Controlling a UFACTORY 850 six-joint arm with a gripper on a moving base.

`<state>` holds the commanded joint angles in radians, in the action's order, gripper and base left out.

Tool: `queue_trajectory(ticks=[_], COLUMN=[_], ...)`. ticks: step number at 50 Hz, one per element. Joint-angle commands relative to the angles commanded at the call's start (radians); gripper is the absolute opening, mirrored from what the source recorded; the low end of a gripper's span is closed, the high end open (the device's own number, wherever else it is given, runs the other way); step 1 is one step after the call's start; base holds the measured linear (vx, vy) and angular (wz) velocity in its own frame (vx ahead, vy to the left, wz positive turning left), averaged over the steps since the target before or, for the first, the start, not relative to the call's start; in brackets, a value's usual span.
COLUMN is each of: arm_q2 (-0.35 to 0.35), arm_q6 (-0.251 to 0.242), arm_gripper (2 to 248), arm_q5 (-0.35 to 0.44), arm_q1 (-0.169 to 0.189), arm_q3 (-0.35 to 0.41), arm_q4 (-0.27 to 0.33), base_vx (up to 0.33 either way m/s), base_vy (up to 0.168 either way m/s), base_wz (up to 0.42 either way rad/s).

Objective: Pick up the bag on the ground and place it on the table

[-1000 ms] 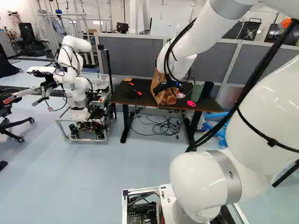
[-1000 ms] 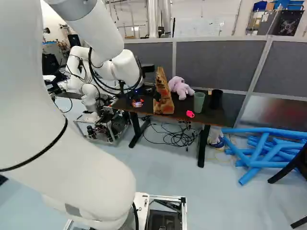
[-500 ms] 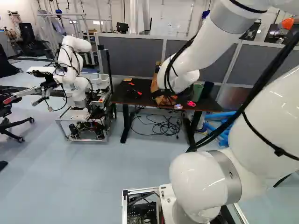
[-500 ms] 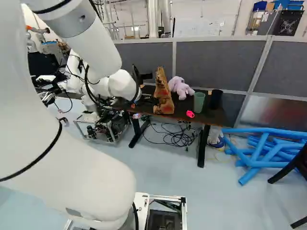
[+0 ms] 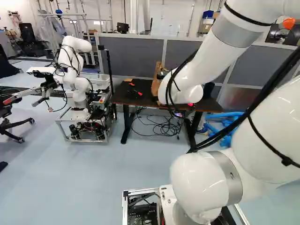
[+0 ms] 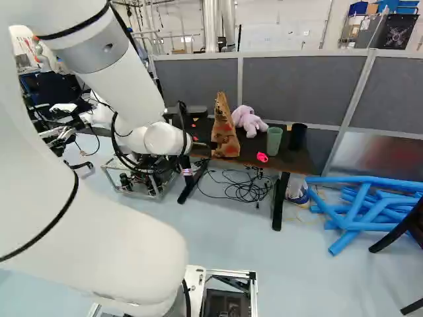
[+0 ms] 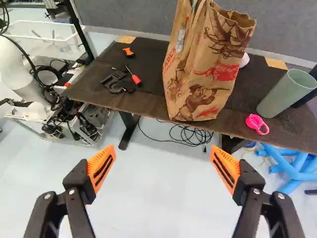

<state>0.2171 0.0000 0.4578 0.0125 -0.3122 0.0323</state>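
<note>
bag upright on the table, unmoved while my arm has drawn back; my gripper is spread wide, nothing between its 2 orange pads. placing looks finished, i judge.

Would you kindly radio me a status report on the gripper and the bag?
Gripper open, empty. Paper bag upright on table. Pink item near bag; approach looks clear.

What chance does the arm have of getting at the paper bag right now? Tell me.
Probably a good one, yes. The end effector is open, and nothing shows between it and the paper bag upright on the table. It would likely have to move ahead first.
</note>
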Motion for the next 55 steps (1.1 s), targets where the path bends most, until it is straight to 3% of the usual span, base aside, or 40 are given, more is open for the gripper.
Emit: queue_trajectory(ticks=[27, 55], arm_q2=[0.033, 0.054], arm_q6=[0.000, 0.000], arm_gripper=[247, 247], arm_q5=[0.219, 0.361], arm_q1=[-0.007, -0.011], arm_q3=[0.119, 0.196], arm_q4=[-0.017, -0.028], base_vx=[0.000, 0.000], base_vy=[0.000, 0.000], base_wz=[0.000, 0.000])
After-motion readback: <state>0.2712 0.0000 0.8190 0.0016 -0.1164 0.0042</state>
